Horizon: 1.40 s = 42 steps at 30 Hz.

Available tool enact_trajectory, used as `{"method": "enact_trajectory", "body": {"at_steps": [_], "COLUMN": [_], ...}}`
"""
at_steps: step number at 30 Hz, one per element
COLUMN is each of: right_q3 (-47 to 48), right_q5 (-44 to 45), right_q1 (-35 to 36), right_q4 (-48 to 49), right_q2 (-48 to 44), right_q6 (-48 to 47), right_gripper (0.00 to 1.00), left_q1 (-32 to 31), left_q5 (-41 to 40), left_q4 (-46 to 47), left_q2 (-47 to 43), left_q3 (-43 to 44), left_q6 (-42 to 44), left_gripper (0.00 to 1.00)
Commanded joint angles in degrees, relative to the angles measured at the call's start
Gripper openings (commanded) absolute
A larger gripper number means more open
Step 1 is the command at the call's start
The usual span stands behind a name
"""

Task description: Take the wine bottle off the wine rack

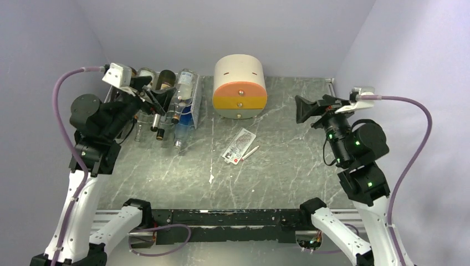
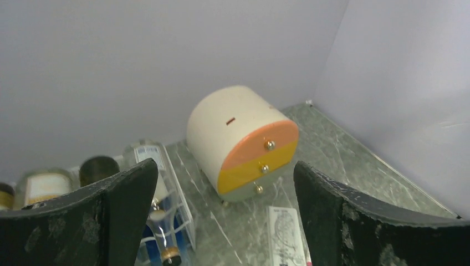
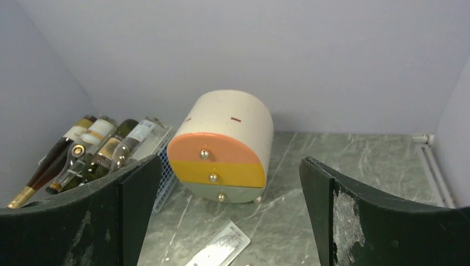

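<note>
The white wire wine rack (image 1: 190, 113) stands at the far left of the table, with several wine bottles lying in it, necks toward me. They include a clear bottle (image 1: 185, 91) on the right and dark bottles (image 1: 165, 83) beside it. My left gripper (image 1: 157, 98) hovers open and empty high above the table. In the left wrist view (image 2: 224, 166) the clear bottle (image 2: 149, 160) and the rack's wire (image 2: 183, 213) show beside the left finger. My right gripper (image 1: 302, 109) is open and empty, far right of the rack; its wrist view (image 3: 231, 163) shows the bottles (image 3: 94, 149) at the left.
A round cream cabinet with orange and yellow drawers (image 1: 239, 86) stands right of the rack; it also shows in both wrist views (image 2: 238, 138) (image 3: 224, 144). A printed card (image 1: 238, 146) and a thin pen (image 1: 250, 152) lie on the grey marble table (image 1: 288, 166). Walls close in on the left, back and right.
</note>
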Motion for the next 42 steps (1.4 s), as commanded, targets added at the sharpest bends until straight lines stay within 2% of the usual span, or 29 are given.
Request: {"method": "enact_trajectory", "body": {"at_steps": [1, 21, 25, 31, 38, 39, 40, 42], "right_q3": [-0.38, 1.36, 0.24, -2.29, -2.76, -2.52, -2.47, -2.77], "right_q5": [2.32, 8.80, 6.76, -3.20, -8.64, -8.78, -8.73, -8.38], "right_q1": [1.50, 4.61, 4.71, 4.80, 4.86, 4.87, 4.83, 4.89], "right_q4": [-2.77, -17.64, -16.46, -13.13, -12.72, -13.20, -13.51, -13.87], "right_q2": [3.04, 20.32, 19.62, 15.59, 15.76, 16.08, 16.07, 15.65], "right_q6": [3.86, 21.77, 19.06, 11.02, 9.59, 9.53, 9.37, 9.28], "right_gripper": [1.00, 1.00, 1.00, 1.00, 1.00, 1.00, 1.00, 1.00], "left_q1": [0.61, 1.49, 1.35, 0.75, 0.47, 0.47, 0.48, 0.46], "left_q5": [-1.38, -2.65, -6.94, -13.76, -17.10, -16.89, -16.87, -17.17], "left_q4": [-5.96, -24.55, -27.23, -32.84, -29.62, -29.41, -29.42, -29.20], "left_q2": [2.04, 18.33, 21.36, 30.70, 39.50, 40.62, 41.72, 43.77], "left_q3": [-1.36, -3.98, -3.16, 2.47, 7.08, 7.99, 8.99, 10.54], "left_q6": [-5.34, -13.44, -12.14, -6.13, -3.35, -2.96, -2.48, -2.09], "left_gripper": [0.95, 0.93, 0.93, 0.93, 0.93, 0.97, 0.90, 0.83]}}
